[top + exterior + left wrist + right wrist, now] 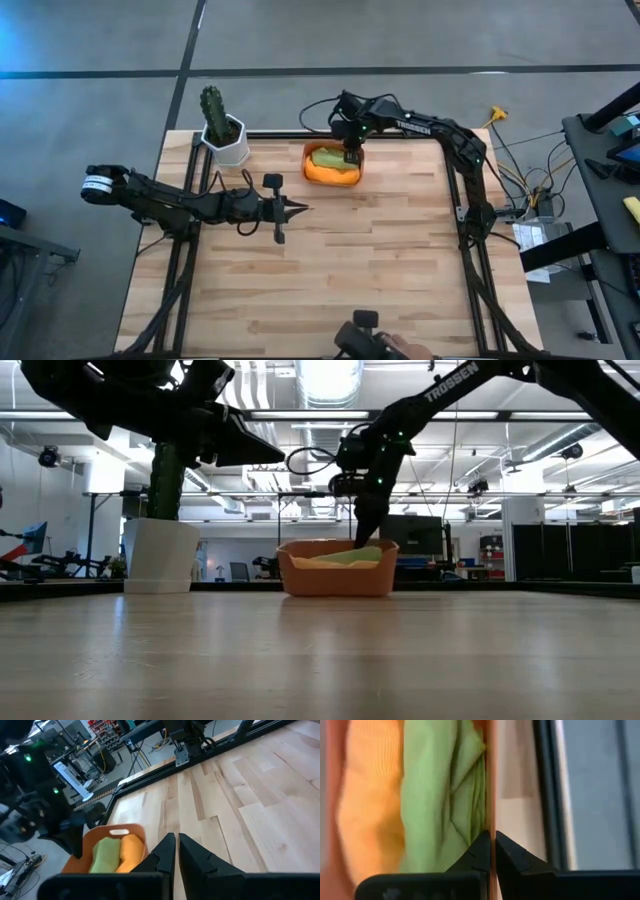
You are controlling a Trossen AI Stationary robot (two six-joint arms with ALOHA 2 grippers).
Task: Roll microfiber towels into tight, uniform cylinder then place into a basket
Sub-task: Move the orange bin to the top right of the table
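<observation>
The salmon-red basket point(309, 168) stands on the table near its far edge, also in the low view point(335, 580). In it lie the rolled lime green towel point(326, 157) on the far side and the orange towel point(336, 174) on the near side, side by side point(435, 795) point(367, 805). My right gripper point(352, 158) reaches down at the basket's far right part, shut on its wall. My left gripper point(303, 208) is shut and empty, above the table's left middle, well short of the basket point(85, 851). My right gripper pinches the basket's far long wall point(491, 795) near its right end, one finger inside beside the green towel and one outside. The fingers come from above, pointing down point(362, 538). The basket's bottom rests on the table, level.
A white pot with a green cactus point(228, 140) stands at the far left corner, left of the basket. A dark frame rail point(400, 134) runs along the far edge. A dark device point(362, 338) sits at the near edge. Bare wood lies between the arms.
</observation>
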